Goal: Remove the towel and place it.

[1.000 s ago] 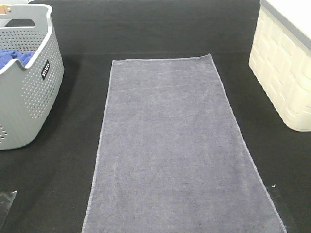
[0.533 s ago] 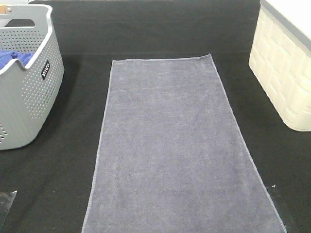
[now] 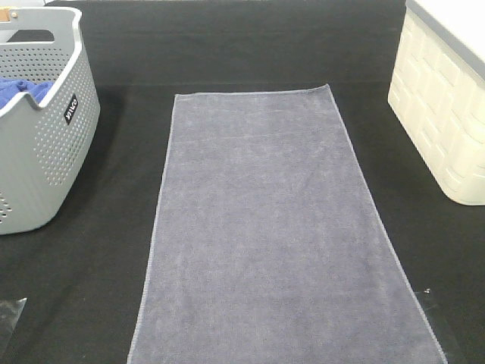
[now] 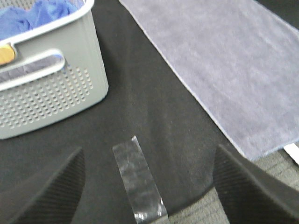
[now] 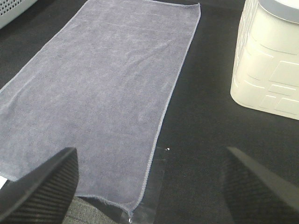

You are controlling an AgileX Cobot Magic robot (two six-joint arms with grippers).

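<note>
I had the left gripper (image 4: 149,186) spread wide with nothing in it, its two dark ribbed fingers (image 4: 44,191) hanging over the black cloth tabletop (image 4: 154,112). Between them lay one strip of clear tape (image 4: 137,184), glossy and crinkled, stuck near the table's near edge. The right gripper (image 5: 154,186) was just as wide and just as empty, its ribbed fingers (image 5: 39,189) above the near end of the towel (image 5: 107,88)

The towel lay flat and fully spread in the middle of the table, one long rectangle of muted grey-lavender terry with a stitched hem along its edges, its near end running past the bottom of the high view (image 3: 284,227). Neither gripper touched it

To the left stood one grey plastic basket (image 3: 45,136), its walls pierced with rows of small holes, with a cut-out handle and a bright blue cloth (image 3: 23,89) bunched inside. To the right stood one cream bin (image 3: 443,114) with a moulded brick-like relief and a pale grey lid. Both stood apart from the towel
</note>
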